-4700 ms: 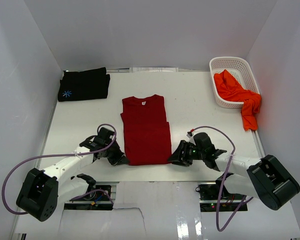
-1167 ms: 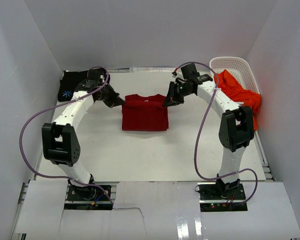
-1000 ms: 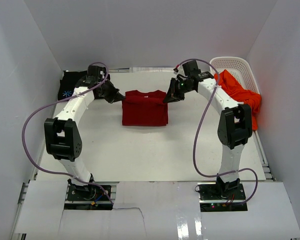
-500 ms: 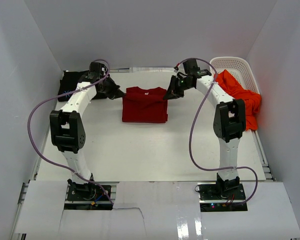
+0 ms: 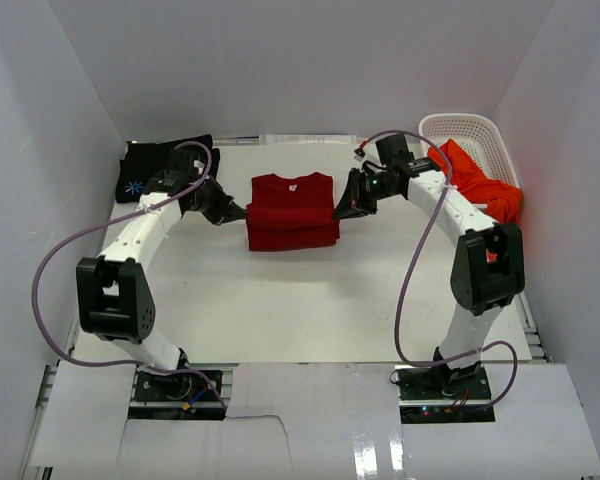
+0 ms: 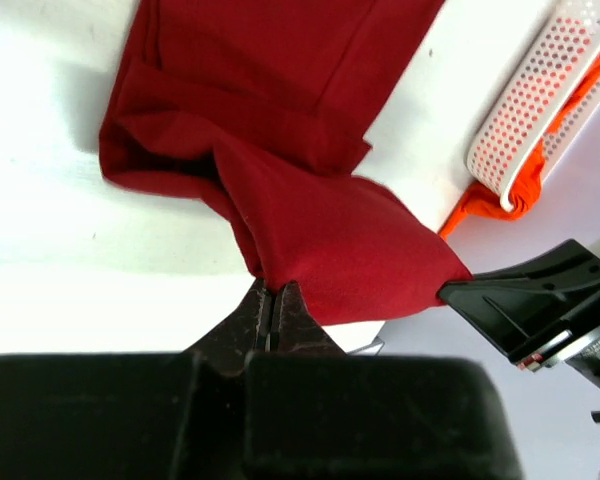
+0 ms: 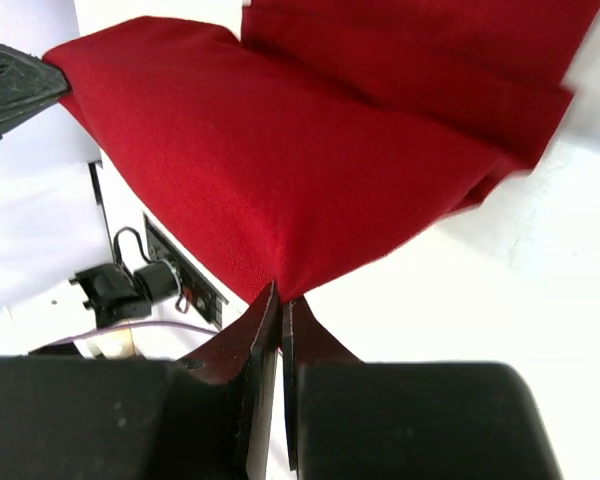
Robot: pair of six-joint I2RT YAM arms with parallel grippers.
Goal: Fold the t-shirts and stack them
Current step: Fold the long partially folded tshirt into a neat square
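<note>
On the white table (image 5: 280, 310) the plain dark red cloth t-shirt (image 5: 292, 215) lies partly folded towards the far middle, with its collar on the far side. The left arm (image 5: 145, 225) reaches it from the left and the right arm (image 5: 445, 205) from the right, so the shirt sits squarely between the two. The black folded t-shirt with a small blue print (image 5: 170, 165) rests in the far left corner, well apart from the red one. The white slotted plastic basket (image 5: 458, 118) stands in the far right corner, and the orange-red t-shirt (image 5: 460, 175) spills over its near rim.

The left pincer (image 5: 234, 213) is clamped on the red shirt's left edge; its wrist view shows the jaws pressed together on a pinched corner of cloth. The right pincer (image 5: 341, 209) bites the opposite corner on the right edge in the same way.

The held layer stretches between them, so its long axis runs left to right, pincer to pincer. The coming move seems to turn on both hands travelling level, near or far together, so that this edge lands straight. For stacking, the black shirt lies to the far left, and the left arm is nearer to it.
</note>
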